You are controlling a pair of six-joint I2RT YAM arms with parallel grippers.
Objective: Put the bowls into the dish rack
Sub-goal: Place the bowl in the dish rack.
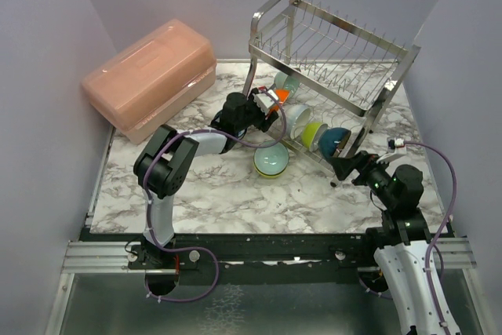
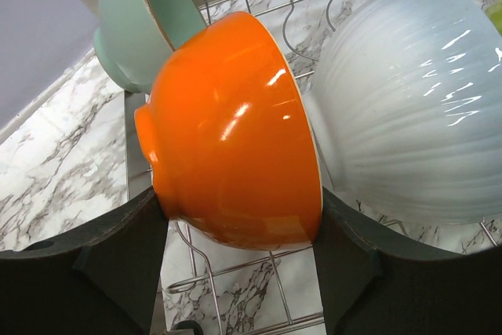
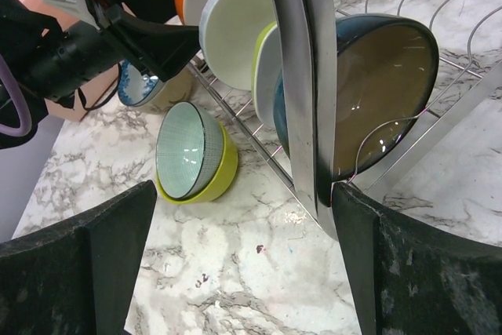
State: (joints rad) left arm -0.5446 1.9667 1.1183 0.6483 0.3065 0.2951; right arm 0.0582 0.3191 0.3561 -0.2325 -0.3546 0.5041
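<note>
Left fingers: clamped on orange bowl, held on edge, presumably for dish rack slot between mint bowl and white bowl. Right fingers: spread wide, empty.

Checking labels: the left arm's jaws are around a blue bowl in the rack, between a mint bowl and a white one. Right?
No: the left gripper has its jaws around an orange bowl, not blue, per the left wrist view. The mint bowl and white bowl do flank it.

The dish rack hides part of the teal bowl.
</note>
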